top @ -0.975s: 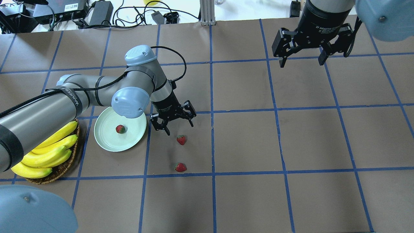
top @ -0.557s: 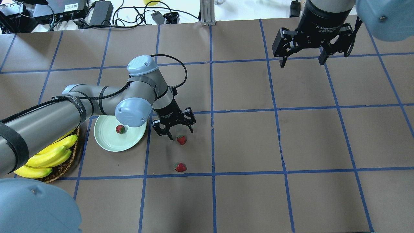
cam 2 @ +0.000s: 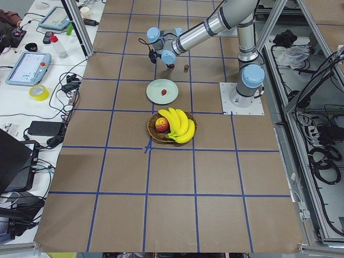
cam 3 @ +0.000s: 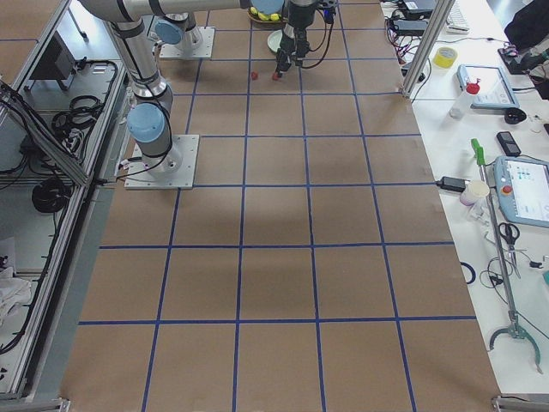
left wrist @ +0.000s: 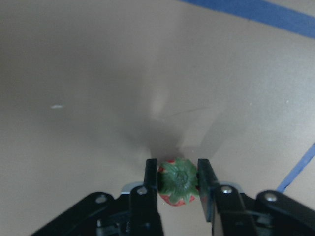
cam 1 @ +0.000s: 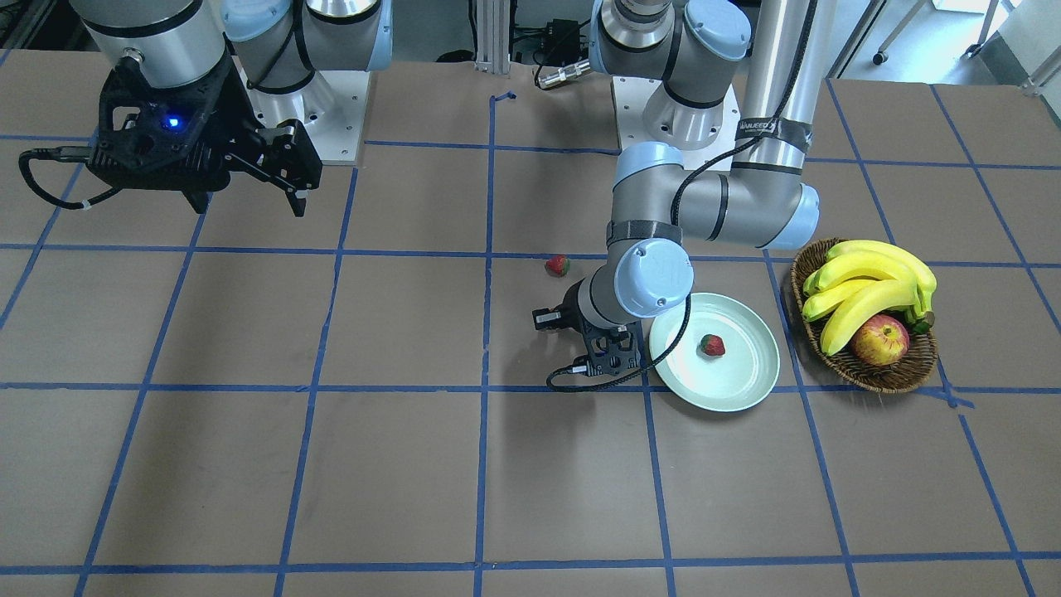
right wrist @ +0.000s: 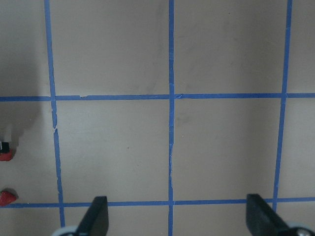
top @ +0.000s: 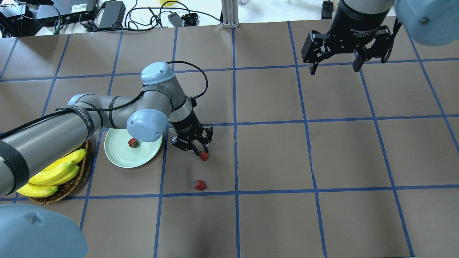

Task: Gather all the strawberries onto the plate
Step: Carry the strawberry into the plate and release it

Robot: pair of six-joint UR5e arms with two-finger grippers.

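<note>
My left gripper (top: 200, 150) is clamped top-down on the sides of a strawberry (left wrist: 178, 180), ready to carry it left to the plate (top: 118, 161), while my right gripper (top: 335, 68) hangs far off, fingers spread.

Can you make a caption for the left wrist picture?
Left tool closed around a strawberry on the brown table.

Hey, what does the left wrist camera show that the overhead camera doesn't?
Only the left wrist view: the gripped strawberry showing its green cap, with the left gripper fingers against both its sides. Only the overhead view: the plate holding the plated strawberry, the loose strawberry, the bananas in the basket, and the right gripper, jaws open, far from the fruit. Both: the gripped strawberry and the taped brown table.
</note>
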